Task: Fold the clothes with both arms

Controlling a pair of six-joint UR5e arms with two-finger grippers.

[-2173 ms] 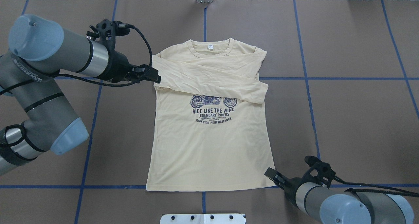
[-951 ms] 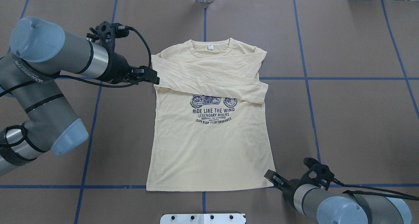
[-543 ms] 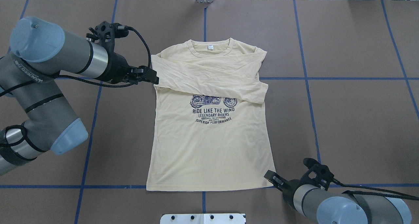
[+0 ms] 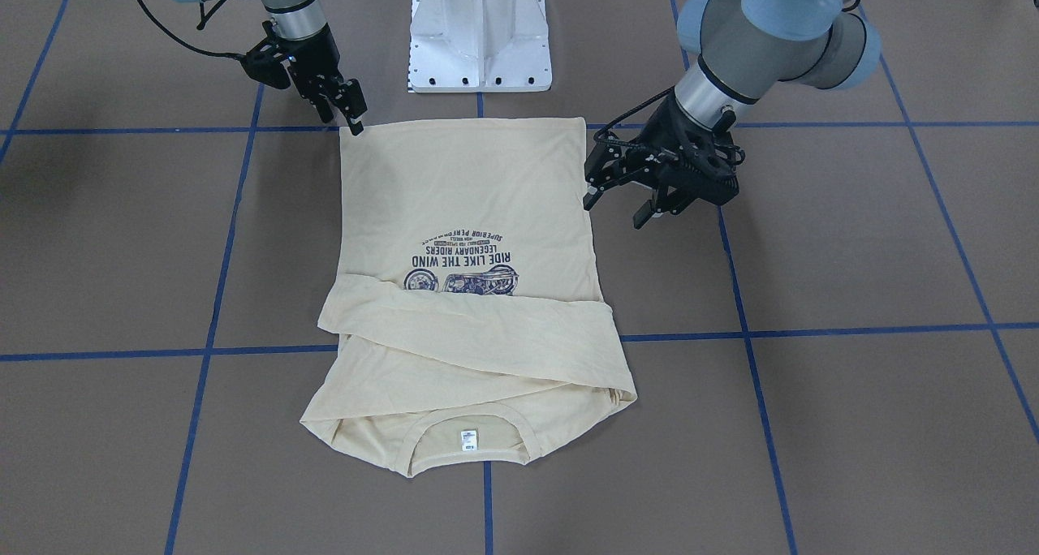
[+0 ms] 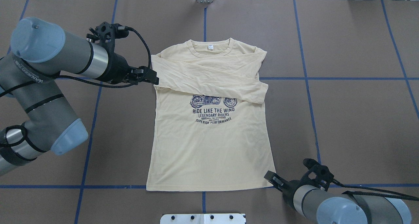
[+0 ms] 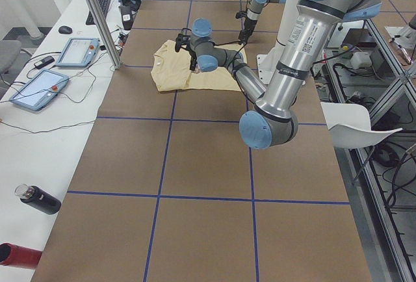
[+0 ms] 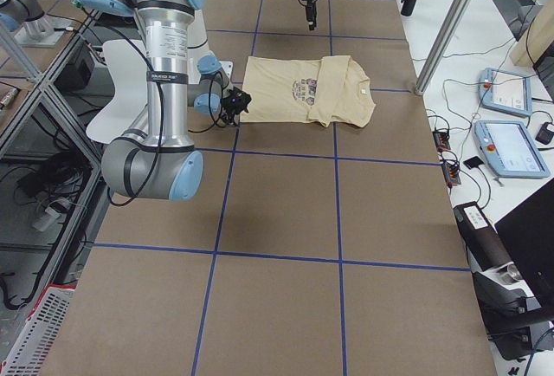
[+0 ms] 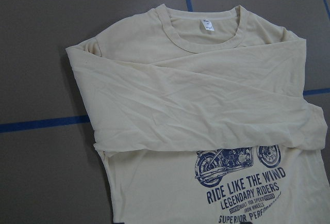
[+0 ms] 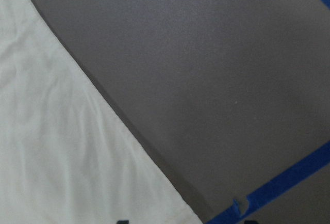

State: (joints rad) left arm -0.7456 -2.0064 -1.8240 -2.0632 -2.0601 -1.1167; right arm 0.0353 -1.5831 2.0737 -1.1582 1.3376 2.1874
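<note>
One shirt [image 5: 209,152] lies between one left pincer [image 5: 156,78], one right pincer [image 5: 268,176].

Shirt [image 5: 209,152]: "RIDE LIKE THE WIND"
</note>
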